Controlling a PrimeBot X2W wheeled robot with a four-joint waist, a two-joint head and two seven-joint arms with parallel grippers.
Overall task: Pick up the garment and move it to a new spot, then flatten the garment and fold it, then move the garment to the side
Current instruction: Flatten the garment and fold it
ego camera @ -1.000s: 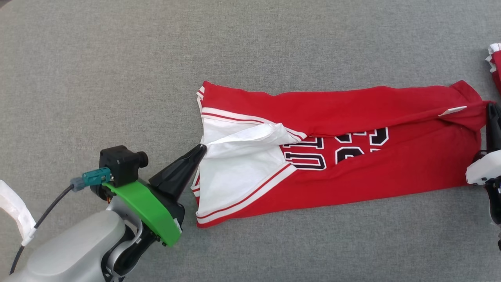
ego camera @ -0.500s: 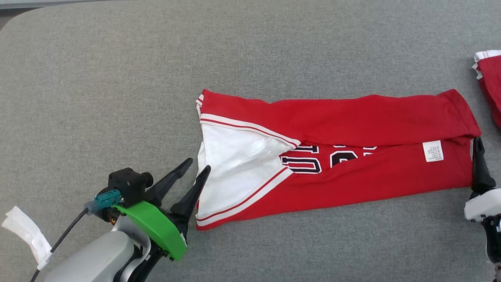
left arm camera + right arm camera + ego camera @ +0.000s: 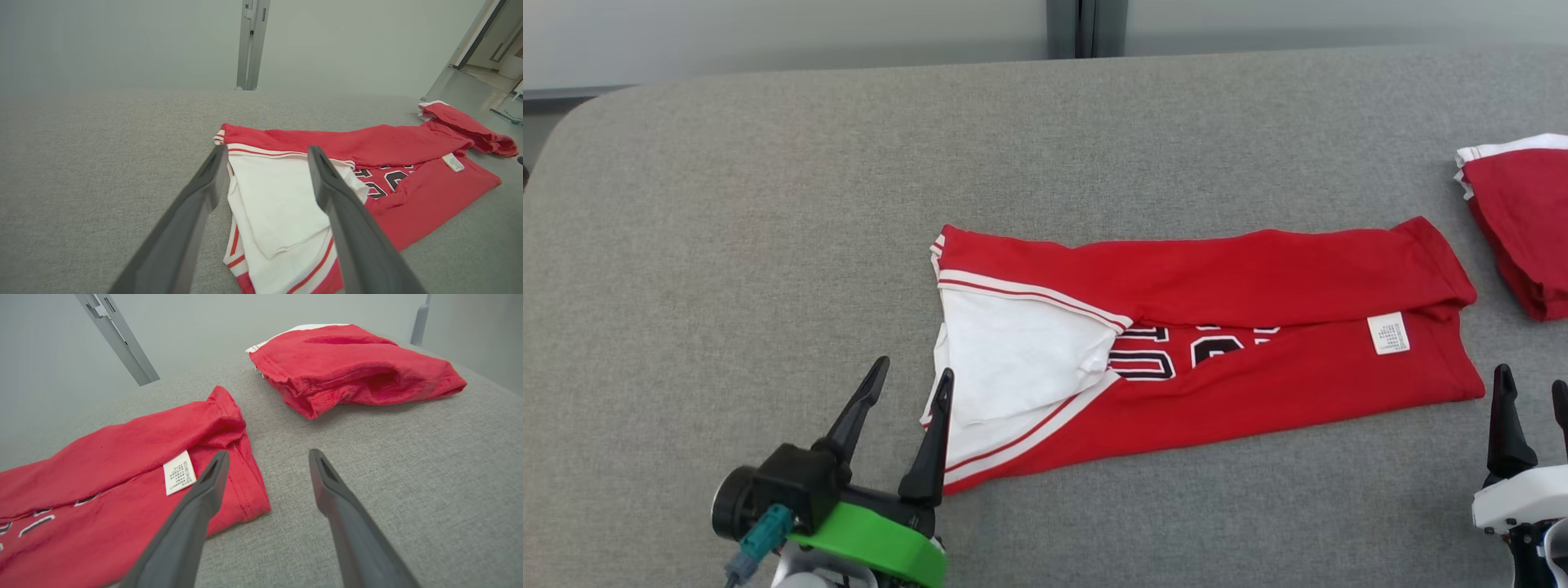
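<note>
the garment [image 3: 1217, 327] lies near the middle of the grey table [image 3: 768, 204], a red knit jersey folded lengthwise into a long band, its two long sides turned in so that they nearly meet over black, white-edged lettering. it looks light, limp and slightly fuzzy, so it will likely sag from any single pinch, and its layers may slide apart on lifting. the felt-like table covering should give some friction and hold it in place. at the end toward the robot's left a smooth white panel [image 3: 1021, 343] with red-and-white striped trim lies open; at the other end a stitched hem carries a small white label [image 3: 1388, 333]. the sensible places to take hold seem to be the two short ends, pinching through all layers at the trim and at the hem. the left gripper [image 3: 915, 367] has its fingers spread and empty, just beside the white-trimmed end. the right gripper [image 3: 1531, 380] is likewise spread and empty, near the hem corner but apart from it. a second red garment [image 3: 1519, 220], folded thicker, sits further toward the robot's right.
</note>
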